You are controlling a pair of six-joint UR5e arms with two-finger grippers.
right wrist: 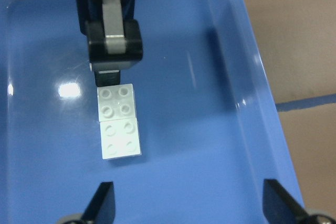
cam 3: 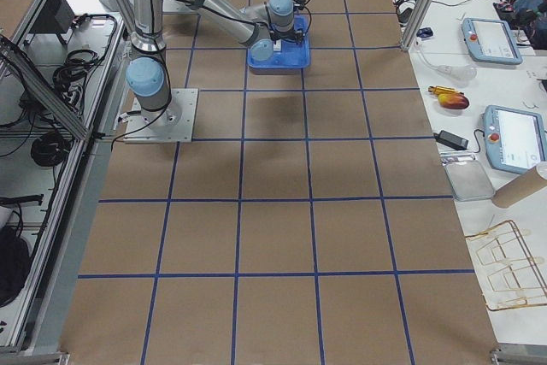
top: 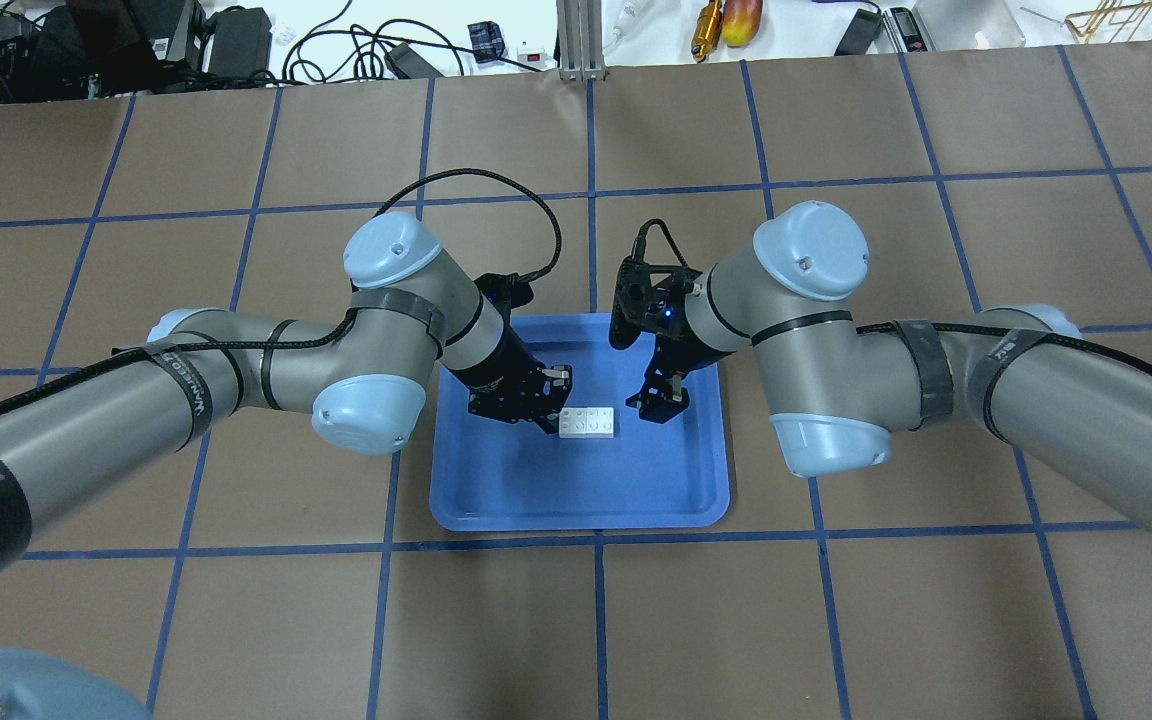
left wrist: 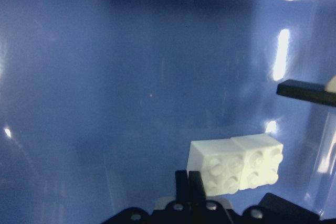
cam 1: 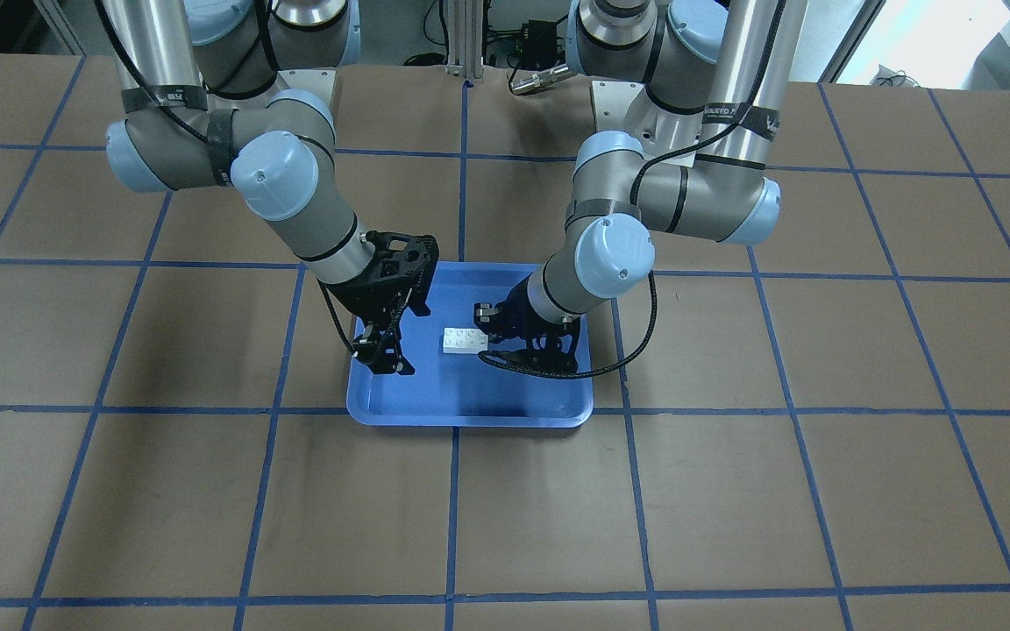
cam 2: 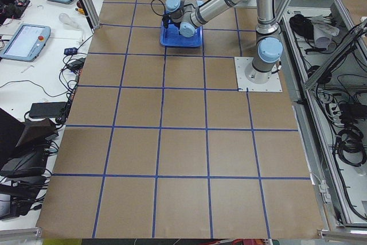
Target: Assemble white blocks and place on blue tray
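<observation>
Two white 2x2 bricks (top: 588, 423) lie flush end to end, studs up, on the floor of the blue tray (top: 576, 518). They also show in the front view (cam 1: 462, 340) and both wrist views (left wrist: 236, 163) (right wrist: 119, 121). My left gripper (top: 548, 405) is shut and empty, its tips at one end of the brick pair; the left wrist view shows its fingers (left wrist: 188, 179) pressed together beside the bricks. My right gripper (top: 661, 400) is open and empty over the tray, apart from the other end; its fingers (right wrist: 102, 203) stand wide.
The tray's raised rim (right wrist: 262, 93) runs close by my right gripper. Brown table (top: 836, 620) with blue tape lines surrounds the tray. Cables and tools (top: 726, 20) lie beyond the far edge.
</observation>
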